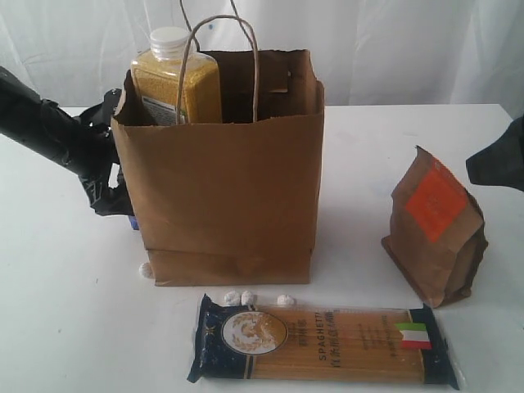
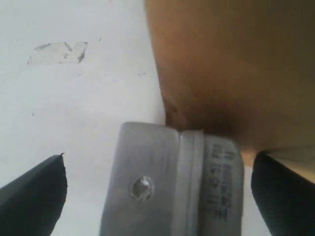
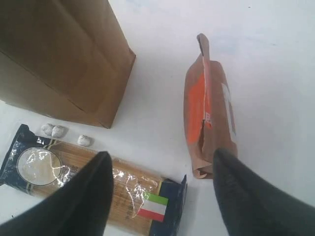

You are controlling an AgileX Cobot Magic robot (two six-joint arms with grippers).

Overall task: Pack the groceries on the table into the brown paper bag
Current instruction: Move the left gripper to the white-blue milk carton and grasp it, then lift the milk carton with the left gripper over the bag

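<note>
What the next pick turned on, we judged, was how the small orange-labelled brown pouch (image 1: 434, 229) stood relative to the right tool (image 3: 160, 160). The pouch rested on its base on the table (image 1: 57, 311), its long axis upright with a slight lean. It was well to the right of the brown paper bag (image 1: 229, 188) and on the right arm's side, so that arm was plainly the nearer. The right tool hung above with its jaws partly apart and nothing between them. In the right wrist view one finger (image 3: 246, 196) overlapped one end of the pouch and the other overlapped the middle of the blue-ended spaghetti pack (image 1: 327, 336), with its flag-marked end and bare table in the gap. We reckoned the tool would have to shift toward the pouch and close across its two broad faces near the folded top. The spaghetti pack lay flat just in front of the bag, its long axis running left to right across the exterior view, with a few white pebble-like bits (image 1: 246, 297) between the two. The white-capped bottle of yellow grains (image 1: 176, 78) stood inside the bag, its cap above the rim. The left tool (image 2: 158, 167) sat low beside the bag's left wall, jaws wide apart and gripping nothing. A grey seamed object (image 2: 147, 187) showed between them, and we could not identify it.
</note>
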